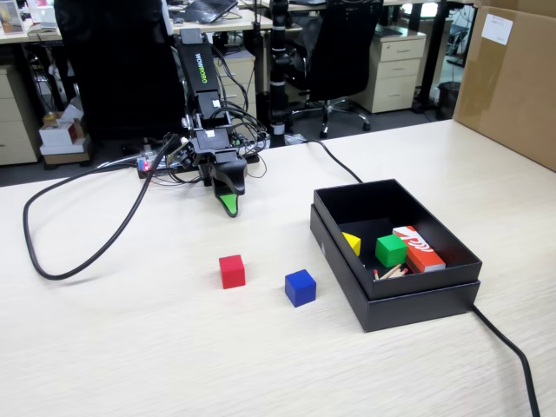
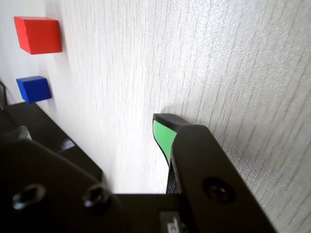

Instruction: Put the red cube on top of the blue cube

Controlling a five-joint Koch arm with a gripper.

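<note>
A: Where do we locate the task items?

B: We find the red cube (image 1: 232, 271) on the bare tabletop (image 1: 130, 347), upright; the blue cube (image 1: 300, 287) sits near it on its right in the fixed view, apart, not touching; both lie left of the black box (image 1: 395, 300).

A: Gripper condition?

B: The gripper (image 1: 228, 204) rests tip-down on the table behind the cubes, holding nothing; we see one green-faced tip (image 2: 164, 136) only; we cannot tell whether the jaws are apart or together.
</note>
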